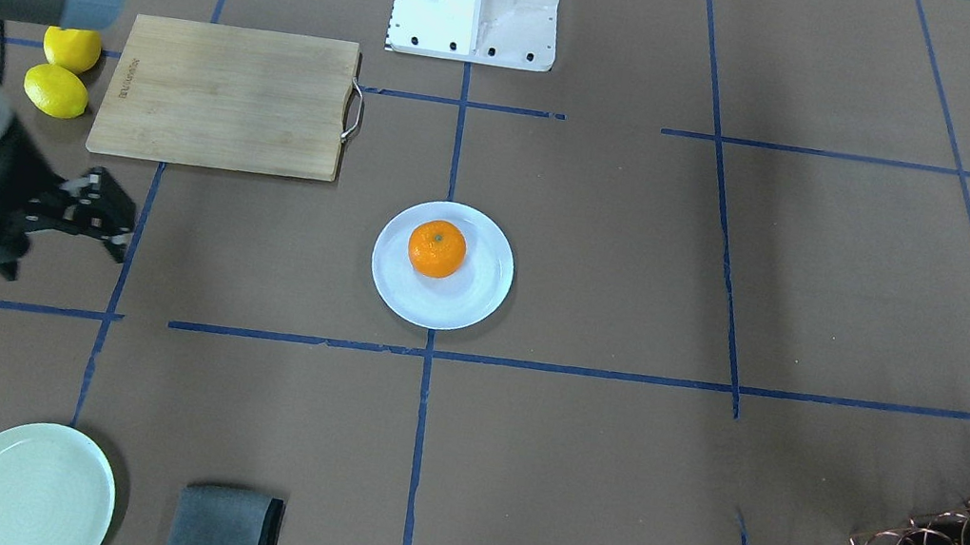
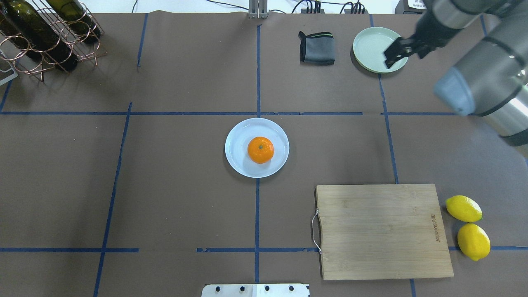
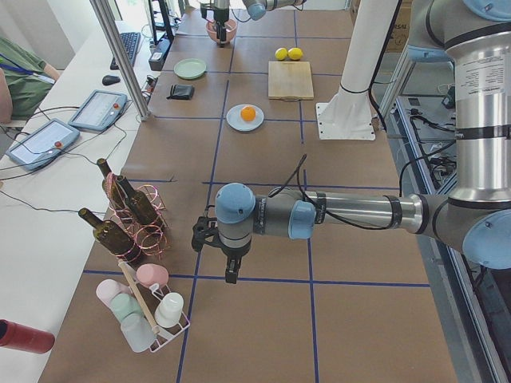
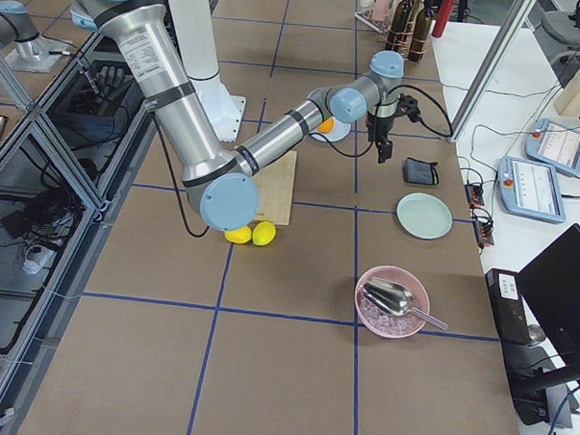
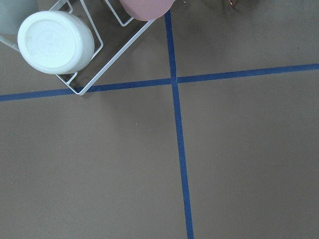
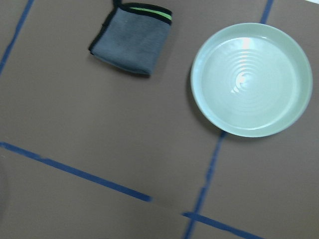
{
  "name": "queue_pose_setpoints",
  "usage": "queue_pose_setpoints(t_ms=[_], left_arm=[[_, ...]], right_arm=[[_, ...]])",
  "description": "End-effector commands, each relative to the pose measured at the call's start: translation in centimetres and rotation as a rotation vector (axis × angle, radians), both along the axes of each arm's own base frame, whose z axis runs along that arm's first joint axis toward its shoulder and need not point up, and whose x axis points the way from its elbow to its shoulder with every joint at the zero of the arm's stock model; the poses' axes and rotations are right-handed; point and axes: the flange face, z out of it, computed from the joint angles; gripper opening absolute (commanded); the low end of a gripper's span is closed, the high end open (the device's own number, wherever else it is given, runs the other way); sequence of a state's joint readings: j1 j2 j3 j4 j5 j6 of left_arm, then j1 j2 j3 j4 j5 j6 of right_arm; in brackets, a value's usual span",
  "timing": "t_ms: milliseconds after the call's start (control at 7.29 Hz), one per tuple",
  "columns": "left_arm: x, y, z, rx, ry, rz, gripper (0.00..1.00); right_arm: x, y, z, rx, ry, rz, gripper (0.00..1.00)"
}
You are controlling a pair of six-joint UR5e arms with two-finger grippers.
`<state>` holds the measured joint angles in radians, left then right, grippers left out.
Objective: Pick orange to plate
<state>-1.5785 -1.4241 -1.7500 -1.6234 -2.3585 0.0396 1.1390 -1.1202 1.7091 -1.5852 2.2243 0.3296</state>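
The orange (image 1: 437, 248) rests on the pale bluish-white plate (image 1: 481, 296) at the middle of the table, also seen from overhead as the orange (image 2: 260, 149) on the plate (image 2: 239, 159). My right gripper (image 1: 119, 213) hovers well away from it, above the table near the green plate, fingers apart and holding nothing; overhead the right gripper (image 2: 392, 57) shows over that plate's edge. My left gripper (image 3: 230, 270) shows only in the exterior left view, pointing down near the bottle rack; it is wide open.
A wooden cutting board (image 2: 383, 231) lies beside two lemons (image 2: 468, 227). A pale green plate (image 6: 251, 79) and a folded grey cloth (image 6: 132, 37) sit under the right wrist. A wire bottle rack (image 2: 41, 37), a cup rack (image 5: 75, 55) and a pink bowl (image 4: 392, 302) stand at the table's ends.
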Motion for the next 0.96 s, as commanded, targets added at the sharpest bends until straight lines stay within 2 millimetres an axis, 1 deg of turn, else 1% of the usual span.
queue_pose_setpoints(t_ms=[0,137,274,411,548,685,823], left_arm=[[0.1,0.4,0.1,-0.005,-0.001,0.001,1.00],[0.1,0.4,0.2,-0.006,0.001,0.001,1.00],[0.1,0.4,0.2,-0.006,0.002,0.001,1.00],[0.0,0.5,0.3,-0.008,0.001,-0.001,1.00],[0.0,0.5,0.3,-0.011,0.001,-0.001,1.00],[0.0,0.6,0.9,-0.022,0.001,0.000,1.00],[-0.1,0.7,0.6,-0.019,0.001,0.000,1.00]], right_arm=[[16.3,1.1,10.6,0.069,0.056,-0.050,1.00],[20.1,2.4,14.0,0.065,0.096,-0.064,1.00],[23.1,4.9,18.5,0.021,0.115,-0.062,1.00],[25.5,9.1,24.0,-0.070,0.117,-0.024,1.00],[27.6,12.2,27.7,-0.148,0.118,0.016,1.00],[29.4,14.5,30.2,-0.201,0.114,0.048,1.00],[29.6,15.5,32.4,-0.250,0.111,0.054,1.00]])
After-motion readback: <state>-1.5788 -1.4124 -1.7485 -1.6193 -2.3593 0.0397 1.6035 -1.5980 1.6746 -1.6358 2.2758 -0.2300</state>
